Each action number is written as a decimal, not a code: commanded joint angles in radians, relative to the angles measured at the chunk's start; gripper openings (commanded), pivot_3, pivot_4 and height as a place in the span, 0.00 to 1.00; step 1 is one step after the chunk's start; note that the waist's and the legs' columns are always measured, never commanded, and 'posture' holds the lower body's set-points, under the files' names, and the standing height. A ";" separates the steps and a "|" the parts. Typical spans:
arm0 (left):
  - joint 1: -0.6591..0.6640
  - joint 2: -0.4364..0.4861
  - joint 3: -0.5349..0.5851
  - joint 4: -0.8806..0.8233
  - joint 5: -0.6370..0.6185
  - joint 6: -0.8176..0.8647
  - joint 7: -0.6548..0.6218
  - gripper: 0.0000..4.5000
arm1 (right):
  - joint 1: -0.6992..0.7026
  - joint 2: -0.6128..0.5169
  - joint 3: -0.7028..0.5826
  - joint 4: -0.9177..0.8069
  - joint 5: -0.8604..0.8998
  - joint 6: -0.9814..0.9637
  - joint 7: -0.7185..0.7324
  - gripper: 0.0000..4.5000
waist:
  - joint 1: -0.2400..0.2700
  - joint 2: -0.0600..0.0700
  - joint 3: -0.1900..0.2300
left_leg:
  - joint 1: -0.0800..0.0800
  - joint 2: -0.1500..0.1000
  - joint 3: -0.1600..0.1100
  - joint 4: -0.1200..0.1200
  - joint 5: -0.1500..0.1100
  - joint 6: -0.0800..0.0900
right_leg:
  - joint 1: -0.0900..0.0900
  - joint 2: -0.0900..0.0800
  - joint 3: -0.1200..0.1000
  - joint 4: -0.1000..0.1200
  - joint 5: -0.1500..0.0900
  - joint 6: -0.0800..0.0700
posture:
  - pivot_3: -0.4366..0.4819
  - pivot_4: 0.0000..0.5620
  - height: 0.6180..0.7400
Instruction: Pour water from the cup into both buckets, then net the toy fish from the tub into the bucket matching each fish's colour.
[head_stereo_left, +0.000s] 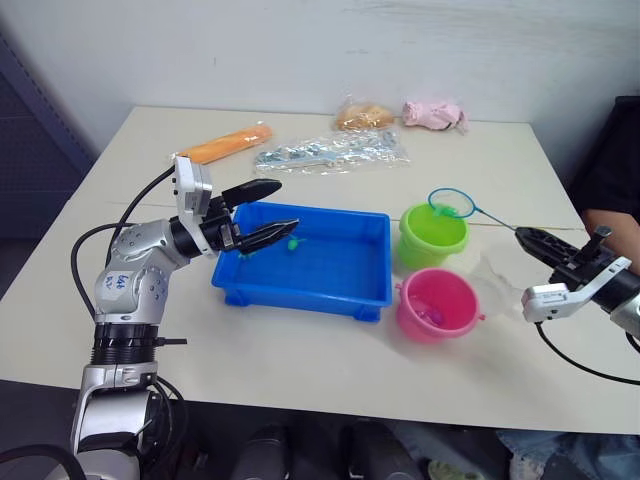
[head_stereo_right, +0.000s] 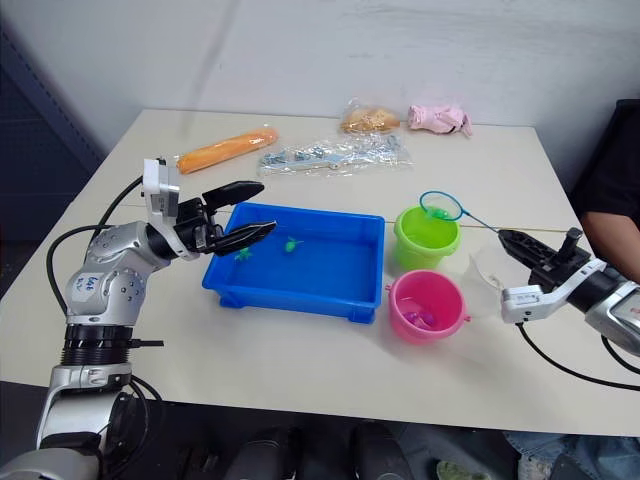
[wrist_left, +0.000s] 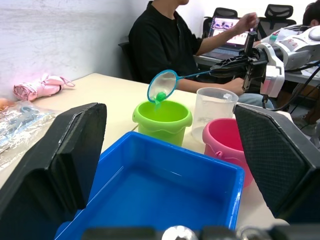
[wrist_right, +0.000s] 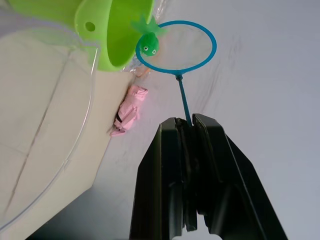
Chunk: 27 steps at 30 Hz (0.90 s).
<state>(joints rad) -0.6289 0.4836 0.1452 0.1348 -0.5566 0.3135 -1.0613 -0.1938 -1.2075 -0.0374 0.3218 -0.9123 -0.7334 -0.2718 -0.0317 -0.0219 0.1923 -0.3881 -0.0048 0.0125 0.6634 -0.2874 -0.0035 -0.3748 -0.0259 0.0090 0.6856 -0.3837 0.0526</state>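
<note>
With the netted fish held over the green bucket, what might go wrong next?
The green fish sits at the rim of the net, so a tilt may drop it beside the green bucket. The right gripper pinches only the thin handle, which might twist. The clear cup stands close by and might get knocked.

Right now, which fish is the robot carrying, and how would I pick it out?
Find the lime green bucket beside the blue tub. Above its rim hangs the blue-rimmed net, its thin handle clamped in the right gripper. The green fish sits in that hoop, unlike the green ones lying in the tub.
</note>
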 joint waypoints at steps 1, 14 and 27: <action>-0.021 -0.002 0.011 -0.007 -0.007 -0.023 0.002 0.97 | -0.025 -0.014 0.017 -0.007 0.000 -0.010 -0.018 0.00 | -0.001 0.000 0.000 | 0.000 0.000 0.000 0.000 0.000 0.000 | 0.000 0.000 0.000 0.000 0.000 0.000 | 0.48 0.27 1.00; -0.031 -0.010 0.010 0.012 -0.006 -0.046 0.003 0.97 | -0.015 -0.016 0.040 0.013 -0.004 0.022 -0.070 0.00 | 0.000 0.000 0.000 | 0.000 0.000 0.001 0.001 0.001 0.000 | 0.000 0.000 0.001 0.002 0.000 0.000 | 0.48 0.27 1.00; 0.058 0.093 0.091 -0.034 -0.041 -0.017 -0.020 0.97 | -0.085 0.042 0.026 -0.059 0.715 -0.051 0.362 0.00 | -0.015 0.000 0.000 | 0.001 0.001 0.000 -0.001 0.001 -0.001 | 0.000 0.001 0.000 0.002 0.000 0.000 | 0.48 0.27 1.00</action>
<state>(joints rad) -0.5778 0.5463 0.1883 0.1447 -0.5669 0.2956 -1.0752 -0.2551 -1.1741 -0.0028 0.3173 -0.3823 -0.7873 -0.0131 -0.0470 -0.0218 0.1923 -0.3866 -0.0038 0.0128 0.6627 -0.2863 -0.0041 -0.3747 -0.0249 0.0094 0.6878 -0.3837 0.0526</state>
